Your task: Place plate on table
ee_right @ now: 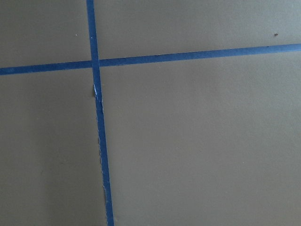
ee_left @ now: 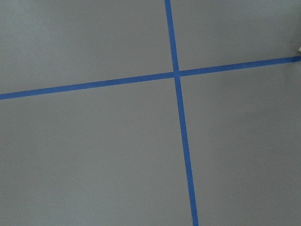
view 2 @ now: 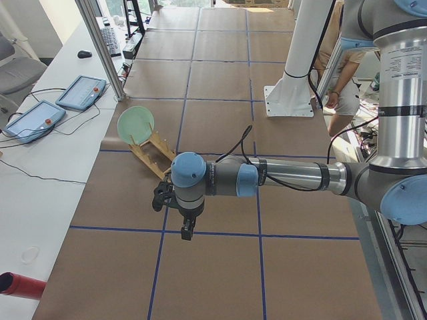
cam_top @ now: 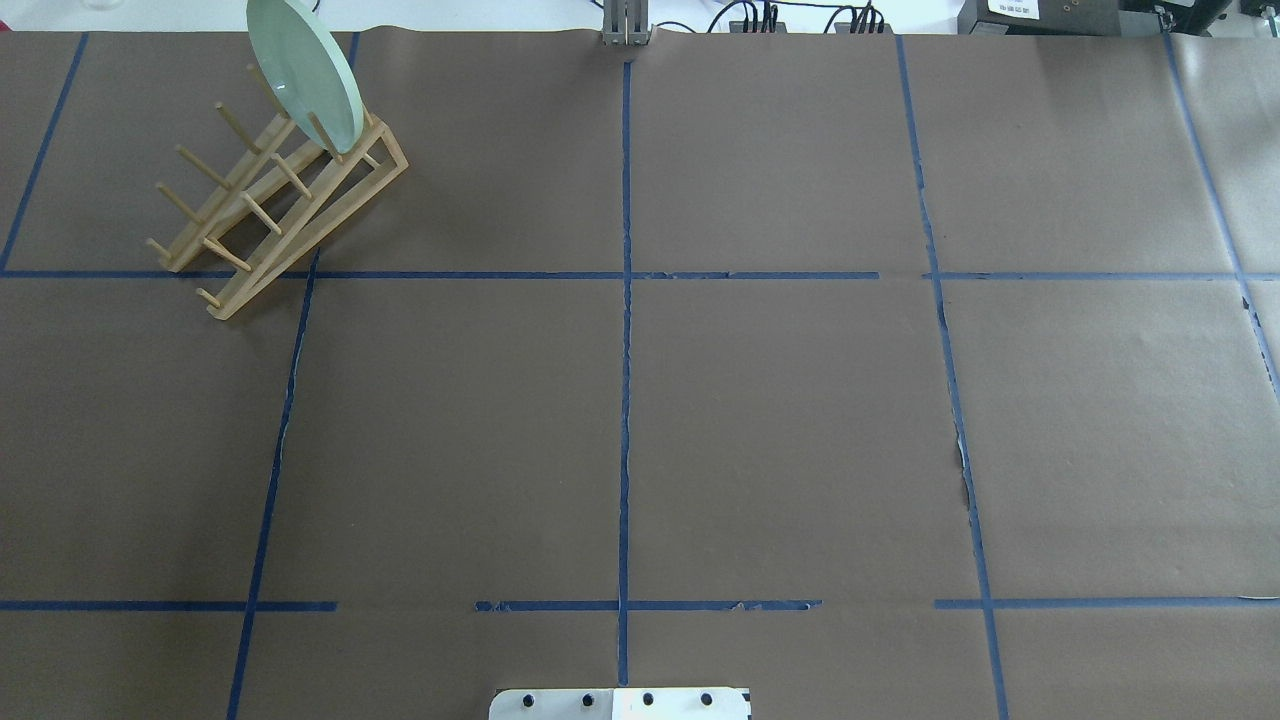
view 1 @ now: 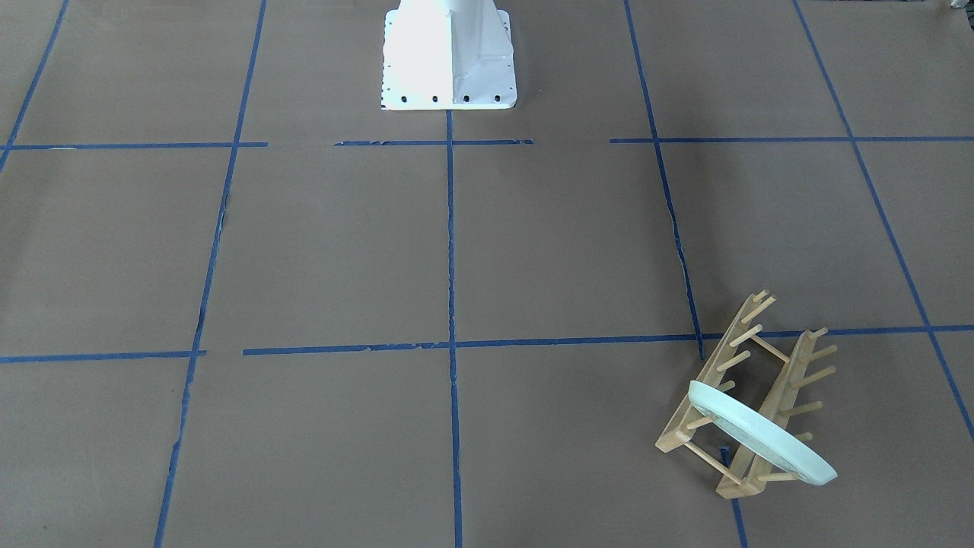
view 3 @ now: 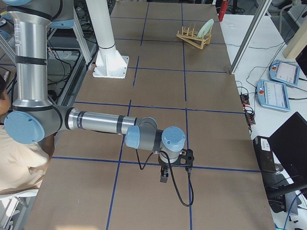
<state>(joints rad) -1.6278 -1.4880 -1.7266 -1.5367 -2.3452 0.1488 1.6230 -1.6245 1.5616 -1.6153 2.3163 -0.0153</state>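
The pale mint-green plate (view 1: 761,434) stands on edge, tilted, in the end slot of the light wooden peg rack (view 1: 711,373). Both sit at the table's (view 1: 342,251) far left corner in the overhead view, plate (cam_top: 305,75) and rack (cam_top: 380,160). My left gripper (view 2: 187,230) shows only in the exterior left view, hanging over the table nearer than the plate (view 2: 135,124). My right gripper (view 3: 164,175) shows only in the exterior right view, far from the plate (view 3: 207,26). I cannot tell whether either is open or shut. Both wrist views show only brown paper and tape lines.
The white robot base (view 1: 449,61) stands at the table's robot-side edge. Teach pendants (view 2: 80,93) and cables lie on the white side bench beyond the rack. A red cylinder (view 2: 20,285) lies on that bench. A person (view 3: 14,158) sits by the robot.
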